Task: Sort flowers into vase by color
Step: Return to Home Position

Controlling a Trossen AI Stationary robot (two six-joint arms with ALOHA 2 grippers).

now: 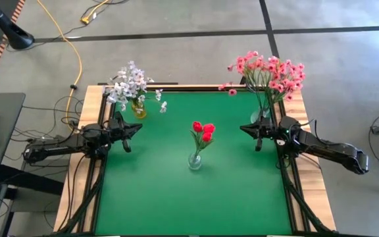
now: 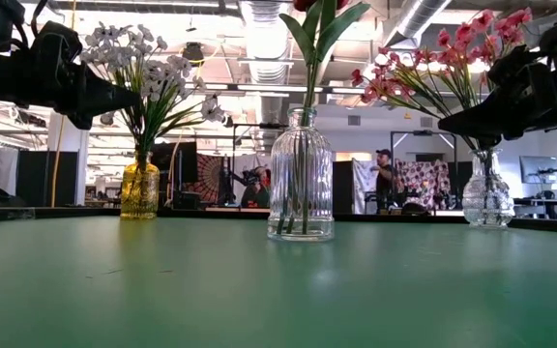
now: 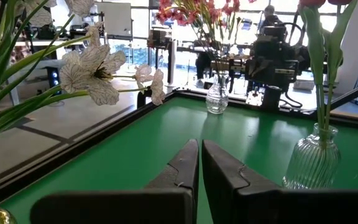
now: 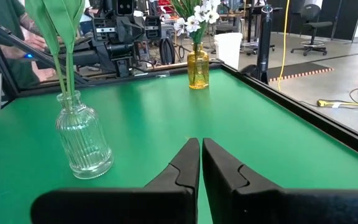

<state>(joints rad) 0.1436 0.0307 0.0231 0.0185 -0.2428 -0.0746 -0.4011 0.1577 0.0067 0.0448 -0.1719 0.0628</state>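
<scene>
- The sorting looks finished. The red flowers (image 1: 203, 131) stand in a clear ribbed vase (image 1: 195, 160) mid-counter. The whitish flowers (image 1: 131, 84) fill an amber vase (image 1: 137, 108) beside the left arm, and the pink flowers (image 1: 268, 71) fill a clear vase (image 1: 260, 117) beside the right arm.
- No loose stems lie on the green counter (image 1: 176, 197), so the step in hand seems to be parking the arms.
- The left claw (image 1: 137, 128) is clenched on nothing, raised at the left edge and pointing inward.
- The right claw (image 1: 243, 130) mirrors it, clenched and empty.
- The next move only calls for settling both arms without brushing the nearby blooms.
</scene>
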